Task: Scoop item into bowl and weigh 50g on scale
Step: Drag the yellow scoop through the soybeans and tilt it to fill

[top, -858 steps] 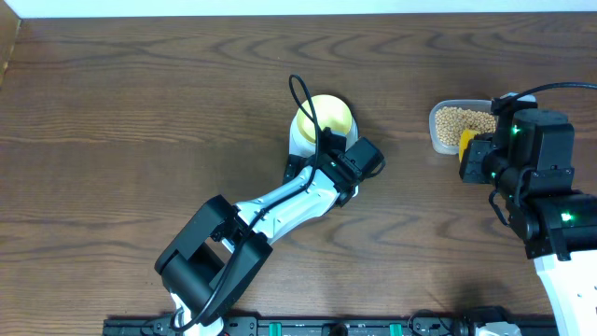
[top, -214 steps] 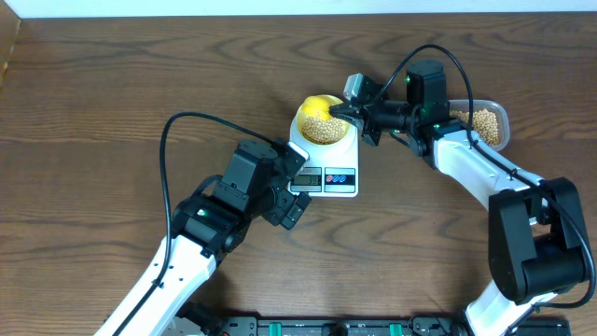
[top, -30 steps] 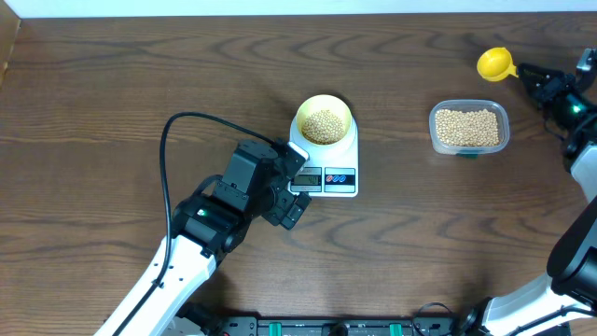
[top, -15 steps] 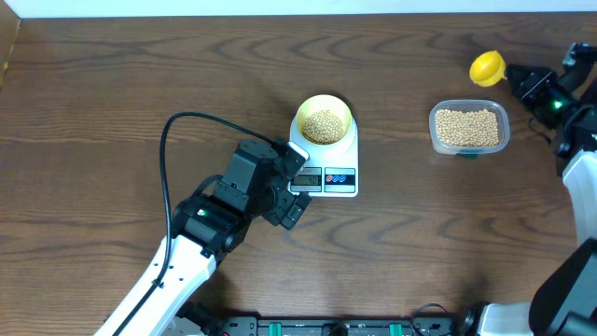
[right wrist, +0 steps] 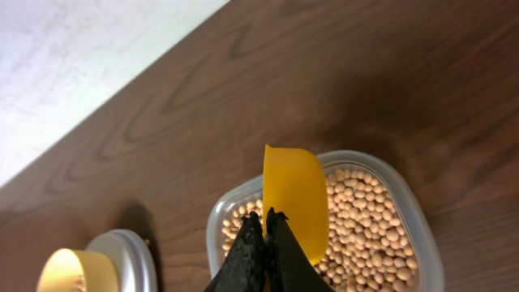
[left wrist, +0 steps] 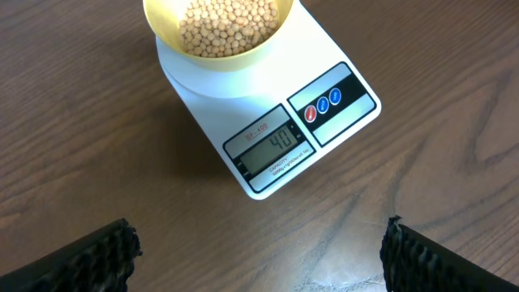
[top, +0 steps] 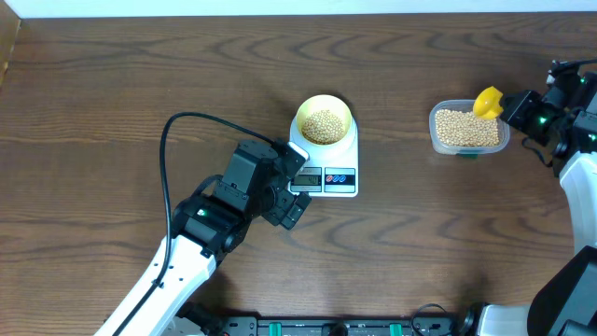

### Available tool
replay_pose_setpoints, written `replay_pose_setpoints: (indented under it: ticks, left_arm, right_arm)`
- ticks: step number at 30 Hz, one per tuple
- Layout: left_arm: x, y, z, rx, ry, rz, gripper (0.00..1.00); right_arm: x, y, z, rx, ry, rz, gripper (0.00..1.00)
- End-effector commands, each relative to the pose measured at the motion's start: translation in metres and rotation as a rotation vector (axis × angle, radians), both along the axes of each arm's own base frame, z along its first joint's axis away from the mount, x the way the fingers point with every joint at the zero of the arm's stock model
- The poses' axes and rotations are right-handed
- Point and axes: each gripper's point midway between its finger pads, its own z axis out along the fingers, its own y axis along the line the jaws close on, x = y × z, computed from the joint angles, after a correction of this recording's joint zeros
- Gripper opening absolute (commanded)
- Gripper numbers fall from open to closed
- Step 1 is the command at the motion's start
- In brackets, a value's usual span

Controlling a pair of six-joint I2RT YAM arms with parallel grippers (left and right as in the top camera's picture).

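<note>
The pale-yellow bowl [top: 324, 120] sits on the white scale [top: 340, 177] and holds tan beans [left wrist: 223, 24]. The scale's display [left wrist: 272, 146] reads about 40 in the left wrist view. My left gripper [left wrist: 255, 259] is open and empty, raised well above the table just in front of the scale. My right gripper [right wrist: 265, 231] is shut on the handle of a yellow scoop [right wrist: 296, 195], whose cup [top: 488, 100] hangs over the right end of the clear tub [top: 469, 129] of beans [right wrist: 361, 219]. The bowl also shows at the lower left of the right wrist view [right wrist: 77, 272].
The dark wooden table [top: 112, 93] runs to a white wall at the back. My left arm's black cable [top: 168, 159] loops over the table left of the scale. My right arm [top: 578, 177] stands along the table's right edge.
My right gripper has carried the yellow scoop from behind the tub down and forward to the tub's right end. The bowl and scale have not moved.
</note>
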Motion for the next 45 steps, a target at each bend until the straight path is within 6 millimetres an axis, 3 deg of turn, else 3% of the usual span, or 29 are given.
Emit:
replay_pose_setpoints:
  ticks: [1, 11, 23, 31, 45]
  left_arm:
    - [-0.001, -0.001, 0.003, -0.004, -0.008, -0.009, 0.98]
    - [-0.001, -0.001, 0.003, -0.004, -0.008, -0.009, 0.98]
    - [-0.001, -0.001, 0.003, -0.004, -0.008, -0.009, 0.98]
    - [-0.001, -0.001, 0.003, -0.004, -0.008, -0.009, 0.98]
    - [-0.001, -0.001, 0.003, -0.004, -0.008, -0.009, 0.98]
  right_arm:
    - [-0.004, 0.005, -0.001, -0.082, 0.015, 0.030, 0.01]
    - [-0.019, 0.027, -0.025, -0.162, 0.154, 0.046, 0.01]
    - [-0.036, 0.014, -0.041, -0.255, 0.268, -0.018, 0.01]
    - [-0.036, 0.017, -0.042, -0.266, 0.270, -0.004, 0.01]
    - [-0.027, 0.042, -0.057, -0.232, 0.276, 0.061, 0.01]
